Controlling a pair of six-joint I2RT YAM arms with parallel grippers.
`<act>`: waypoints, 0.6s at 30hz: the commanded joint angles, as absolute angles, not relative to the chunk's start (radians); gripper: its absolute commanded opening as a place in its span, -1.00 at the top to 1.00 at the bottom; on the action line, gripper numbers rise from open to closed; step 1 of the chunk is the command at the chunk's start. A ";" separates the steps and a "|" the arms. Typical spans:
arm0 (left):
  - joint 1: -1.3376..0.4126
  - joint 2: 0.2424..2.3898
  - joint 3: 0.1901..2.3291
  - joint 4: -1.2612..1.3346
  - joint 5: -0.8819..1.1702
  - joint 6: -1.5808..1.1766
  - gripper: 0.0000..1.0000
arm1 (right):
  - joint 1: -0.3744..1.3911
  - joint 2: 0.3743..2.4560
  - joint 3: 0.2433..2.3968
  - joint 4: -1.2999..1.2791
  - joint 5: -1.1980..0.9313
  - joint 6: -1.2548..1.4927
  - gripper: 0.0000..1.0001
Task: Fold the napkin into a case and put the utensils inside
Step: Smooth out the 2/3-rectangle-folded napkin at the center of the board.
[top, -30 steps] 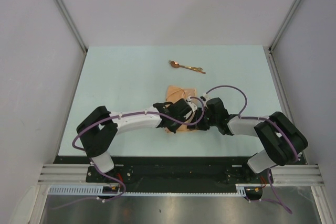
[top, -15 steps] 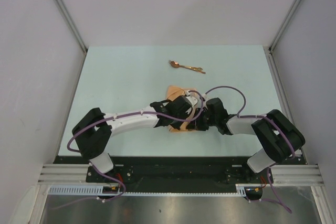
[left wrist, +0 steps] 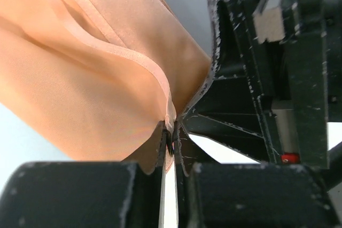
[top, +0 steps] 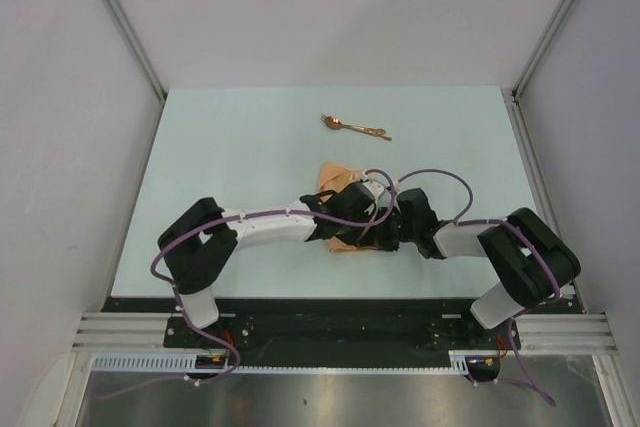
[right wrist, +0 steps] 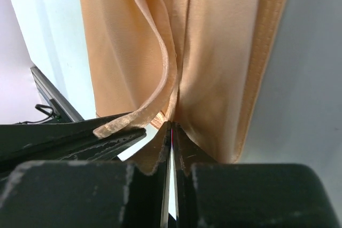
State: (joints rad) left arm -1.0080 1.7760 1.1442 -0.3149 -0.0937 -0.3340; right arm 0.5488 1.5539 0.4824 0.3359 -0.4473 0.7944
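The peach-orange napkin point(top: 333, 179) lies mid-table, mostly covered by both wrists. In the left wrist view a raised hem of the napkin point(left wrist: 96, 94) is pinched in my left gripper point(left wrist: 172, 127), which is shut on it. My right gripper point(right wrist: 172, 126) is likewise shut on a fold of the napkin point(right wrist: 214, 52). From above, the left gripper point(top: 347, 215) and right gripper point(top: 382, 224) sit almost touching over the cloth's near edge. The copper-gold utensils point(top: 355, 128) lie together farther back, apart from the cloth.
The pale table point(top: 230, 147) is bounded by grey walls and metal rails on the left point(top: 120, 17) and right point(top: 555, 27). The right arm's black wrist point(left wrist: 267, 73) crowds close beside the left fingers. Purple cables point(top: 430, 175) loop above the wrists.
Both grippers have closed onto the napkin's near edge. The left arm's elbow has swung right and the two wrists have drawn closer together over the cloth.
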 commanded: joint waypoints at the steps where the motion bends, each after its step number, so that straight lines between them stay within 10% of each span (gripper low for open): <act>1: -1.014 1.790 1.123 -0.252 -0.071 -0.350 0.84 | 0.529 1.526 0.477 0.338 -0.452 0.819 0.86; 18: -1.015 1.871 1.123 -0.279 -0.083 -0.356 0.09 | 0.509 1.465 0.494 0.190 -0.374 0.770 0.63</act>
State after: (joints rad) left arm -1.0088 1.8328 1.1091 -0.2695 -0.0681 -0.3416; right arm 0.5129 1.4582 0.4793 0.1837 -0.3946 0.7872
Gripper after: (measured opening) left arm 0.446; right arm 0.187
